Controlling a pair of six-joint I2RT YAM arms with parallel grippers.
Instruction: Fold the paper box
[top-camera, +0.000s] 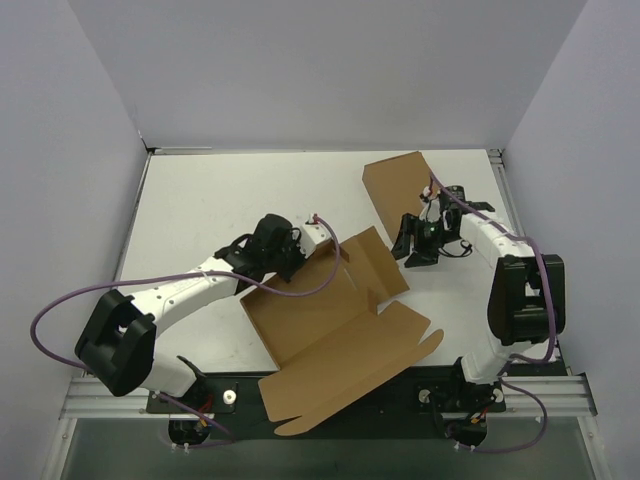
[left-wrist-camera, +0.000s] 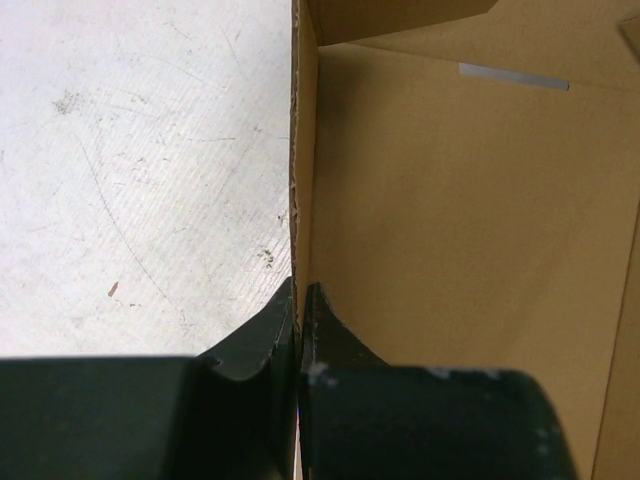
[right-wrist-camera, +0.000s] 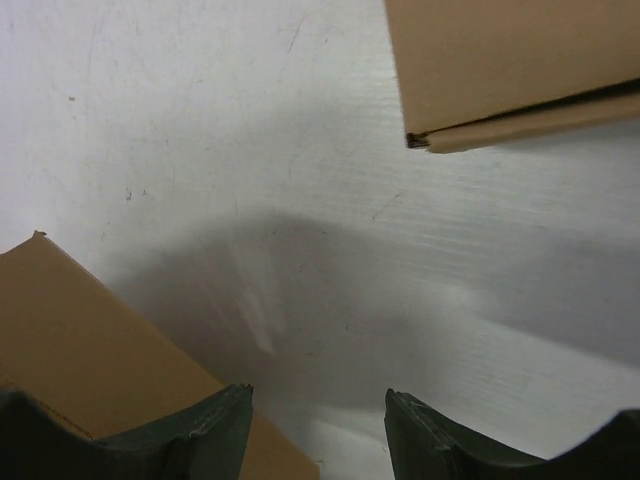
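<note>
The paper box is a brown cardboard die-cut lying mostly flat at the near middle of the table, with flaps spread toward the front edge. Its far-left wall stands upright, and my left gripper is shut on that wall's top edge. In the left wrist view both fingertips of the left gripper pinch the thin cardboard edge, with the box's inner panel to the right. My right gripper hangs open just right of the box's far flap. The right gripper holds nothing; a box corner lies by its left finger.
A separate flat brown carton lies at the back right, just beyond the right gripper; its layered corner shows at the top right of the right wrist view. White tabletop spreads to the back left. Grey walls enclose the table.
</note>
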